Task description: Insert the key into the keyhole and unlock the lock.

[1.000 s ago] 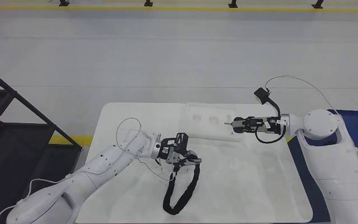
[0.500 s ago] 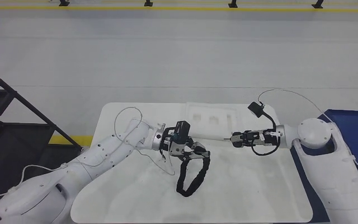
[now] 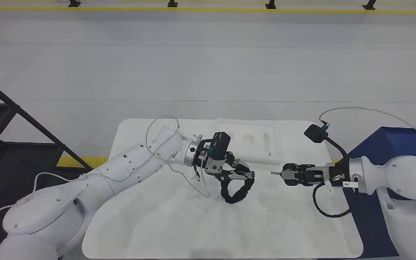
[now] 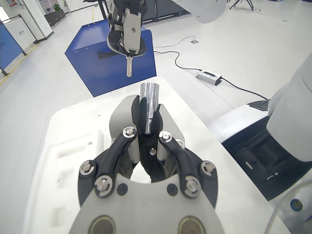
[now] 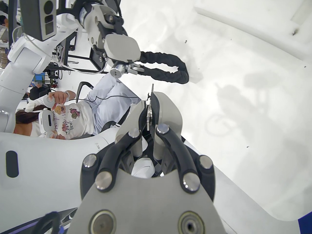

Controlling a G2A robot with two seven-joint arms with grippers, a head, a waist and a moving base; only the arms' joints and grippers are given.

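Note:
My left gripper point(image 3: 229, 170) is shut on the lock over the table's middle. The lock has a chrome cylinder point(image 4: 149, 98) and a black fabric-covered cable loop point(image 3: 238, 188) that hangs clear of the table. The cylinder sticks out past my left gripper point(image 4: 146, 109), and its keyhole end point(image 5: 115, 73) faces the right arm. To the right, my right gripper point(image 3: 288, 174) is shut on the silver key point(image 4: 129, 66). The key's blade points at the cylinder, with a gap between them. In the right wrist view the key point(image 5: 151, 93) shows edge-on between the fingers of the right gripper point(image 5: 150, 101).
A white foam tray point(image 3: 250, 140) with cut-outs lies along the table's far side. A blue block point(image 3: 385, 140) stands past the right edge, and a black rack point(image 3: 26, 146) stands to the left. Bare white tabletop point(image 3: 195, 227) spreads in front.
The left arm carried the lock rightward to the table's middle, and the cable loop was lifted with it. The right arm pulled back from the foam tray toward the near right, key still held.

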